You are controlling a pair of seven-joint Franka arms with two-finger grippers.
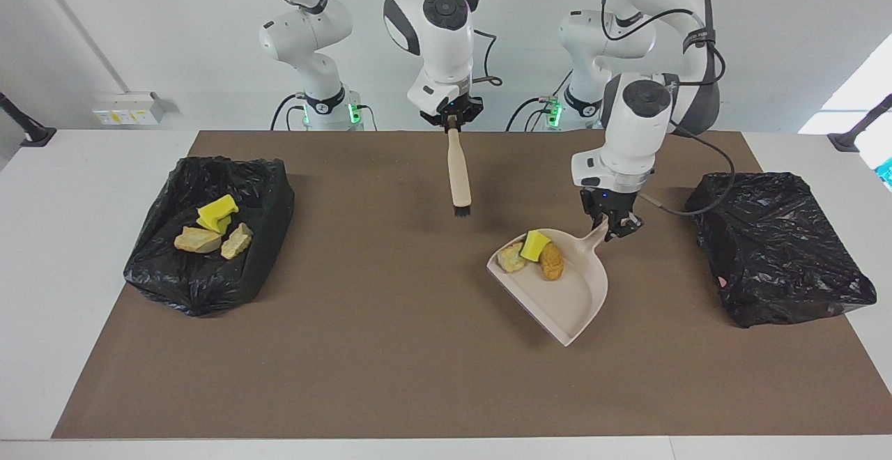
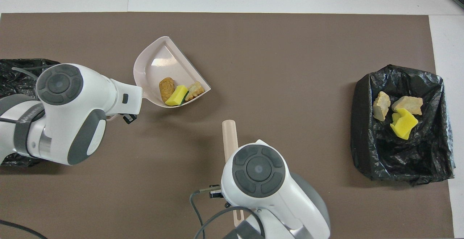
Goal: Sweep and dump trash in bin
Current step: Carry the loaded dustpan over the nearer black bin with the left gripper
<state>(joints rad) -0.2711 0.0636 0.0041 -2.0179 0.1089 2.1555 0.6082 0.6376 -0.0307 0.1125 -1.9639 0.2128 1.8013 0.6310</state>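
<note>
At the right arm's end a black-lined bin [image 1: 209, 237] holds four scraps [image 1: 212, 226]. The right gripper [image 1: 453, 120] clenches a hanging brush [image 1: 458, 174]. The left gripper [image 1: 613, 226] grips the dustpan [image 1: 575, 296] handle, carrying three trash pieces [image 1: 533, 254] above the tabletop [image 1: 390, 348]. Another black bag [image 1: 780, 247] lies at the left arm's end.

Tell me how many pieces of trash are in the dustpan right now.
3: a yellow sponge bit, an orange-brown lump and a tan chunk, bunched along one side of the dustpan. Something smaller could hide beneath them.
</note>
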